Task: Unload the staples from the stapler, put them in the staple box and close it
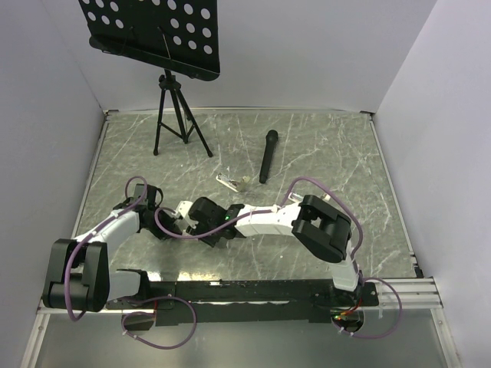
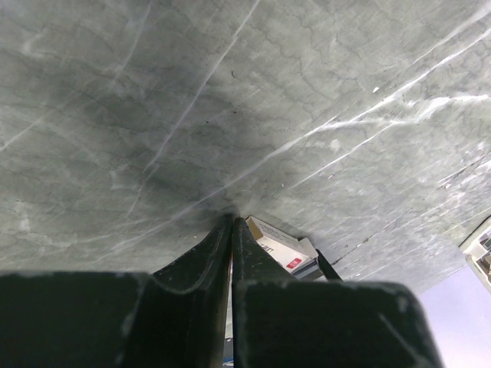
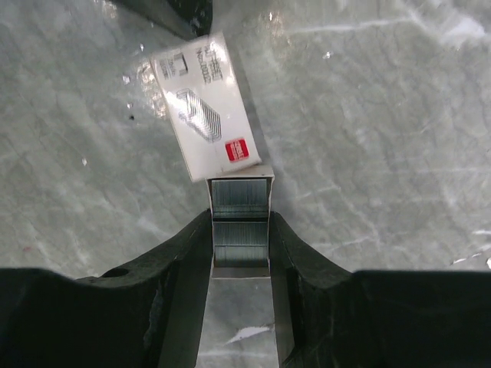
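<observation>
A small silvery stapler [image 1: 232, 182] lies on the marble table, away from both grippers. My right gripper [image 3: 240, 218] is shut on the sides of a white cardboard tray filled with rows of staples [image 3: 240, 201]. That tray sticks out of a white staple box [image 3: 203, 107] with a red label. In the top view the box [image 1: 185, 208] sits between the two grippers. My left gripper [image 2: 232, 221] has its jaws pressed together right at the box's far corner [image 2: 280, 241]. Whether a flap is pinched there is hidden.
A black microphone [image 1: 268, 156] lies beyond the stapler. A black music stand on a tripod [image 1: 175, 115] stands at the back left. White walls close in the table [image 1: 330, 169] on three sides.
</observation>
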Tool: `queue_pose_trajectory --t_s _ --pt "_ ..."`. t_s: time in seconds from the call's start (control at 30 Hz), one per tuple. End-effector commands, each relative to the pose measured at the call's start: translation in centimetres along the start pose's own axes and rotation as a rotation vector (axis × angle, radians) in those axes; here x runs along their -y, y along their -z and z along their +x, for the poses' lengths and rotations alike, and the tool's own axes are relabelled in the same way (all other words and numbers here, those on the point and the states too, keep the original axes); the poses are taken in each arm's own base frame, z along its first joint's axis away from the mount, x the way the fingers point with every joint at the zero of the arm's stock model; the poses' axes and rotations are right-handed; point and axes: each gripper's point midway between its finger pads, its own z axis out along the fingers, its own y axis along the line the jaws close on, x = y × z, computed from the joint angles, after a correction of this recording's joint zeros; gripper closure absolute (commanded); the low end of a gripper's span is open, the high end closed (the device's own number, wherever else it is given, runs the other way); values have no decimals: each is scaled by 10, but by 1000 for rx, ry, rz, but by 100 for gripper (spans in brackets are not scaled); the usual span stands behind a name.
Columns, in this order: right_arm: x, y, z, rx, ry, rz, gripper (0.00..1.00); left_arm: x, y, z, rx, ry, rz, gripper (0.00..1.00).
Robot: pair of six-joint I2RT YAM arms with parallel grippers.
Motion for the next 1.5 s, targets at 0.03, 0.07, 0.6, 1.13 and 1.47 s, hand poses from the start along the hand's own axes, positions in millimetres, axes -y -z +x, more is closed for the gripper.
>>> queue_pose_trajectory --t_s 0.03,0.07,0.6,1.13,1.47 --pt "-2 -3 -12 14 11 -1 61 2 1 -3 18 -19 5 91" --pt "-3 -4 -12 14 11 -2 61 2 1 -2 17 -18 4 91" --pt "-15 6 -7 -4 57 -64 61 2 0 -3 17 -19 6 91" --pt "-20 0 -17 12 94 -100 61 3 -1 1 3 -17 15 93" --pt "-16 0 -21 43 86 -81 62 0 -3 4 0 -12 9 94"
